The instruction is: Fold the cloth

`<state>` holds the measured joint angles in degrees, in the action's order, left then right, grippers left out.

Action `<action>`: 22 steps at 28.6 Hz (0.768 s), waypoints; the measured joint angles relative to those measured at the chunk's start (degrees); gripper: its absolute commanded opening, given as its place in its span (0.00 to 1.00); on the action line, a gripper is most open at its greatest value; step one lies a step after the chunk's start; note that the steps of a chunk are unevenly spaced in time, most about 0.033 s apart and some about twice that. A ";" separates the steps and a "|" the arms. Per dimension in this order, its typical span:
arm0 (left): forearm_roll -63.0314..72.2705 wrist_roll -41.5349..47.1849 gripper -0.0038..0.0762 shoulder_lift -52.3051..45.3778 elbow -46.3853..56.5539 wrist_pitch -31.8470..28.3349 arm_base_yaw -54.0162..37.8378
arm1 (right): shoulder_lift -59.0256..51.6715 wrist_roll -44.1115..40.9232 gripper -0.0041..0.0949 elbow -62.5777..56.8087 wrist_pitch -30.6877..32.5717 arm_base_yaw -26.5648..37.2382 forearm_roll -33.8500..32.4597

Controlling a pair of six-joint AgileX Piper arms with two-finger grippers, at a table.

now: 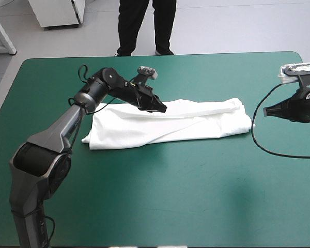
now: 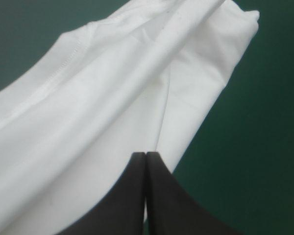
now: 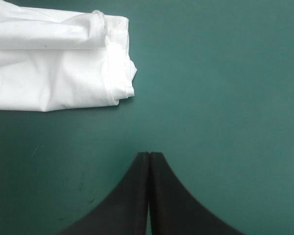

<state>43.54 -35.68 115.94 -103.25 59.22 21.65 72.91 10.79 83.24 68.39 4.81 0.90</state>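
The white T-shirt (image 1: 186,124) lies on the table's middle as a long folded band, running from left to right. My left gripper (image 1: 163,109) is shut and hovers well above the band's far edge, near its middle. In the left wrist view its fingertips (image 2: 146,155) meet in a point over the T-shirt (image 2: 112,98); no fold is raised. My right gripper (image 1: 265,111) is shut and hangs just past the band's right end, apart from it. The right wrist view shows its tip (image 3: 148,155) over bare cover, with the T-shirt's layered end (image 3: 54,73) ahead and to one side.
Teal-green cover (image 1: 170,196) stretches between the shirt and the table's near edge. A narrower strip of cover (image 1: 196,72) runs between the shirt and the far edge.
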 measured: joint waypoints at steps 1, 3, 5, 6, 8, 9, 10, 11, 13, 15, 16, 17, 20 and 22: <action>0.00 -0.01 0.04 1.17 0.00 -0.76 0.97 | 0.35 -0.14 0.02 -0.06 -0.64 0.00 -0.27; 0.12 -0.15 0.04 3.25 0.00 -2.94 2.21 | 1.42 -0.20 0.02 -0.10 -1.72 0.00 -0.90; 0.21 -0.27 0.04 4.69 0.00 -4.47 2.54 | 2.71 -0.26 0.02 -0.10 -2.29 0.00 -0.90; 0.38 -0.37 0.04 5.25 0.00 -5.03 2.60 | 3.29 -0.26 0.02 -0.10 -2.61 0.00 -0.90; 0.43 -0.39 0.04 6.57 0.00 -5.76 2.60 | 5.21 -0.32 0.02 -0.10 -3.41 0.00 -0.90; 0.43 -0.39 0.04 7.19 0.00 -6.01 2.60 | 5.99 -0.32 0.02 -0.10 -3.73 0.00 -0.90; 0.43 -0.39 0.04 7.81 0.00 -6.27 2.60 | 6.97 -0.32 0.02 -0.12 -4.13 0.00 -1.22; 0.44 -0.39 0.04 8.44 0.00 -6.47 2.60 | 8.00 -0.32 0.02 -0.17 -4.44 0.00 -1.27; 0.49 -0.39 0.04 9.55 0.00 -6.83 2.60 | 10.02 -0.32 0.02 0.04 -4.65 0.00 -0.90; 0.55 -0.39 0.04 10.68 0.00 -7.07 2.60 | 12.39 -0.32 0.02 0.60 -4.83 0.00 -0.18; 1.11 -0.39 0.04 11.01 0.00 -7.20 2.60 | 13.28 -0.32 0.02 0.90 -4.83 0.00 0.45; 1.23 -0.39 0.04 11.16 -0.12 -7.26 2.60 | 14.34 -0.32 0.03 1.35 -4.83 0.00 1.31; 1.37 -0.39 0.04 11.23 -0.25 -7.26 2.60 | 17.00 0.20 0.11 2.87 -4.33 0.00 4.03; 1.37 -0.39 0.04 11.23 -0.32 -7.26 2.60 | 18.34 0.49 0.19 4.42 -3.39 0.00 5.75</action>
<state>44.91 -36.08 127.16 -103.57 51.96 24.25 91.25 11.28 87.66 65.00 4.81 6.65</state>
